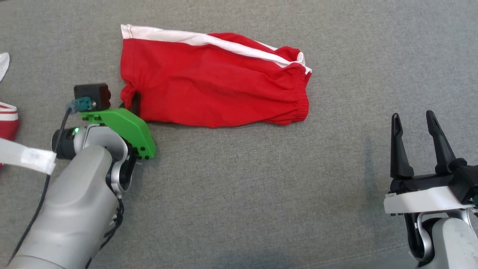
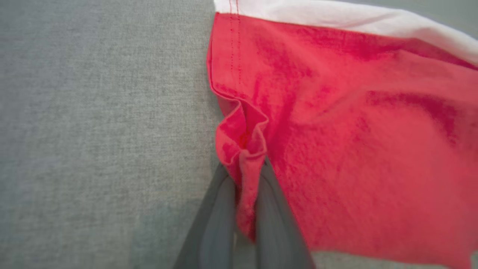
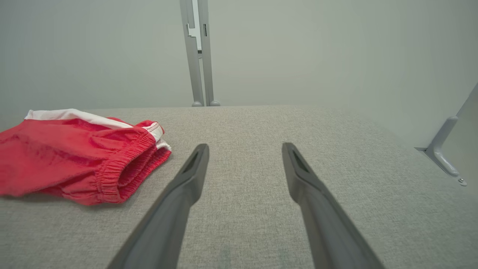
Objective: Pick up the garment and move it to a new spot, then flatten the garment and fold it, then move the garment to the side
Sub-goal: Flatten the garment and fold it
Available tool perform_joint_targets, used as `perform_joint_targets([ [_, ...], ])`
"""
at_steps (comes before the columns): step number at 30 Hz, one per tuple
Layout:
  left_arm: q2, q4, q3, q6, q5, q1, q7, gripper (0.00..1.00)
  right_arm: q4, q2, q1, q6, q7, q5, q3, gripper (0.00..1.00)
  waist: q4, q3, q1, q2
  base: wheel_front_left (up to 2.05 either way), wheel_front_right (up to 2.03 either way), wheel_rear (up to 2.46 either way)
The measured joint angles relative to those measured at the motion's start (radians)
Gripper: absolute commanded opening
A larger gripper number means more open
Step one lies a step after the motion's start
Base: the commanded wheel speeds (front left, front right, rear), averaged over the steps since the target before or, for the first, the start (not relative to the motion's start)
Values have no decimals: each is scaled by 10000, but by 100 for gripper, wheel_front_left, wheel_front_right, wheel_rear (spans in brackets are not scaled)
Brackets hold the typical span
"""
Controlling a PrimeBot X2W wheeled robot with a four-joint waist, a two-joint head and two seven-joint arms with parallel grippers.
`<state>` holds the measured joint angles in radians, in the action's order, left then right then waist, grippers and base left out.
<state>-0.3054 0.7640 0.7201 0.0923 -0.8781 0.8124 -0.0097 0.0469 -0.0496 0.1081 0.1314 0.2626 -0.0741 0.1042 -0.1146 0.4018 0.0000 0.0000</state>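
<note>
The garment (image 1: pixel 213 78) is a pair of red shorts with a white side stripe, folded in half on the grey fabric surface, elastic waistband toward the right. My left gripper (image 2: pixel 244 168) is shut on the garment's (image 2: pixel 354 149) near left corner, a pinched fold of red cloth standing between its fingers. In the head view the left gripper (image 1: pixel 130 102) sits at that corner, under its green mount. My right gripper (image 1: pixel 412 127) is open at the lower right, well away from the shorts. Seen from the right wrist, the right gripper (image 3: pixel 244 149) holds nothing and the garment (image 3: pixel 78 153) lies at the left.
Another red and white piece of cloth (image 1: pixel 7 119) lies at the far left edge, with a white scrap (image 1: pixel 3 63) above it. A white strap (image 1: pixel 26 157) crosses my left arm. Metal frame posts (image 3: pixel 198 52) and a bracket (image 3: pixel 442 149) stand past the surface's far edge.
</note>
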Motion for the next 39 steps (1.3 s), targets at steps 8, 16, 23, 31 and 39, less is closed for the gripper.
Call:
perform_joint_targets([
  [8,-56,-982,-343,499,-267,-1382,-1034,0,-88,0,-67,0,0,-42,-96,100,168,-550,0,0,0,0,0],
  [16,-282,-2313,-441,1212,-504,-2669,-1202,0,-150,2,-257,0,0,-40,-104,100,237,-1042,0,0,0,0,0],
  [23,-376,-3099,-543,1707,-633,-3360,-1294,47,-174,0,-364,0,0,-107,-111,100,256,-1189,0,0,0,0,0],
  [31,-489,-3329,-915,1714,-219,-3573,-2359,100,-284,4,-362,0,2,-155,-136,100,357,-1359,0,0,0,0,0],
  [39,35,-5244,-2671,608,2013,-4530,-2525,100,-773,0,-356,0,-232,-192,-150,100,725,-1654,0,0,0,0,0],
])
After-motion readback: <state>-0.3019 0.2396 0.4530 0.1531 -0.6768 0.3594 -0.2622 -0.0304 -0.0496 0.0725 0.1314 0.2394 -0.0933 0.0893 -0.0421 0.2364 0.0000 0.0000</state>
